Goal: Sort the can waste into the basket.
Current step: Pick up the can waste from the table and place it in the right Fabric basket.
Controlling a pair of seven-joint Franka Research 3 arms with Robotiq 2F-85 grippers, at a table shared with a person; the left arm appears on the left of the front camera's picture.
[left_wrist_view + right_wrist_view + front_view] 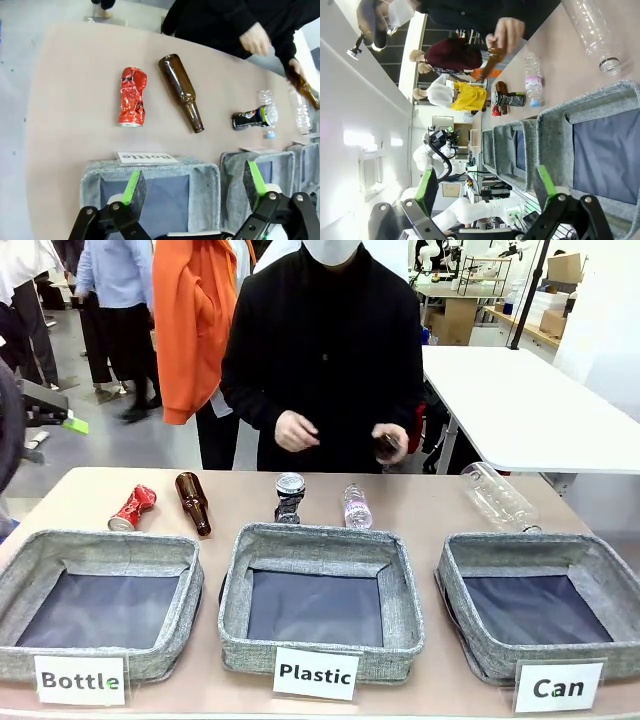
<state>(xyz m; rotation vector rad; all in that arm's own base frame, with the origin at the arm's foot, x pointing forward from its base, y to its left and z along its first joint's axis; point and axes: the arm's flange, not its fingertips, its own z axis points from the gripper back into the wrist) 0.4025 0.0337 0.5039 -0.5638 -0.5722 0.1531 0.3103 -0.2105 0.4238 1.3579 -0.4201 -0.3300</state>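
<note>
The red crushed can [132, 508] lies at the far left of the table, and in the left wrist view the red can [132, 96] is beyond the "Bottle" basket. The black can with a silver top [290, 497] stands behind the middle basket; it also shows as the black can [252, 118] and again [509, 98]. The "Can" basket [452, 570] sits at the front right, with nothing in it. My left gripper [194, 182] hangs open over the "Bottle" basket. My right gripper [485, 185] is open beside the "Can" basket [555, 130].
The "Bottle" basket [190, 565] and "Plastic" basket [235, 570] stand along the front. A brown glass bottle [193, 502], a small clear bottle [357, 507] and a large clear bottle [498, 496] lie behind them. The person's hand [388, 447] holds another brown bottle.
</note>
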